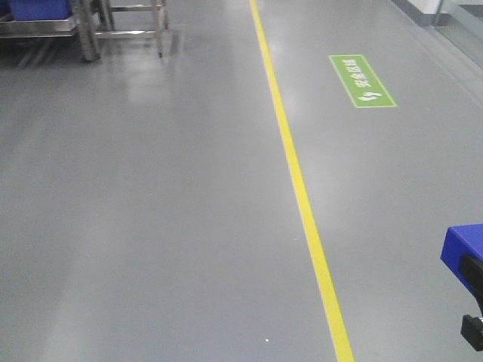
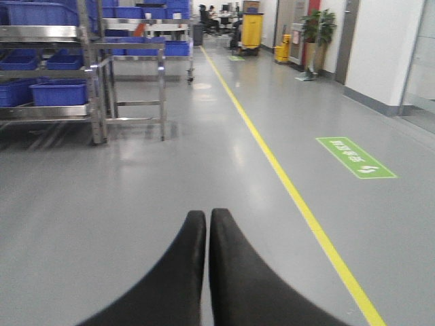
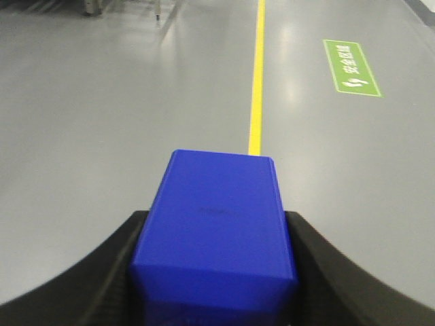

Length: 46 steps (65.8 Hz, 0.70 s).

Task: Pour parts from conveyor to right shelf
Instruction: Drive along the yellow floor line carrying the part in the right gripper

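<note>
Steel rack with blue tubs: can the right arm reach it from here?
Probably not yet. The right tool is shut on the blue block, but the rack stands far off across the grey floor. Nothing visible blocks the way; the robot likely must drive closer.

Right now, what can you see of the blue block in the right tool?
The blue block is bright blue, smooth and plastic-looking, a boxy shape with rounded corners and a flat upper face bearing a faint dark mark. The right tool clamps it, with black fingers pressed against both long sides. It hangs above the grey floor, touching nothing else, its far end pointing toward the yellow line. The front view shows only one corner of it.
</note>
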### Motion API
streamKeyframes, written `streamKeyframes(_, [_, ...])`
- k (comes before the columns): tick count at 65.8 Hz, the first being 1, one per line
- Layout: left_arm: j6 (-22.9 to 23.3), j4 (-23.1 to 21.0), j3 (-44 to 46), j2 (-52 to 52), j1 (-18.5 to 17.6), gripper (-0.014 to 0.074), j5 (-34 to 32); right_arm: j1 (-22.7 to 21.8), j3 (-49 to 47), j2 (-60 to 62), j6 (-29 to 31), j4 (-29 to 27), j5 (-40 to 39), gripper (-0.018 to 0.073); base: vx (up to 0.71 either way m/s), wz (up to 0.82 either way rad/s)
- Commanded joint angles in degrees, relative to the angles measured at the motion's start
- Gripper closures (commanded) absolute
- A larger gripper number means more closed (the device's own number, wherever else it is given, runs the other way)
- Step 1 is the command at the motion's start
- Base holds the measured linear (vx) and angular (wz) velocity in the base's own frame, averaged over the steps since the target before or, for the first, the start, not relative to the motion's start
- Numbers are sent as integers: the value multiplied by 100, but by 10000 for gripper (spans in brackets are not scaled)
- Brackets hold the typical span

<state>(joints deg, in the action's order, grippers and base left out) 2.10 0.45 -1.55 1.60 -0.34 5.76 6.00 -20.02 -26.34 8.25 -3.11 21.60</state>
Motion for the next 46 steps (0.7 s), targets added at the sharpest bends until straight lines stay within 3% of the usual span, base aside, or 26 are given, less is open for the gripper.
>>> streamKeyframes(1, [49, -45, 112, 101, 19, 603, -449, 7, -162, -33, 48, 43, -486, 568, -6, -37])
streamKeyframes(46, [49, -45, 112, 101, 19, 603, -449, 7, -162, -33, 48, 38, -479, 568, 2, -18])
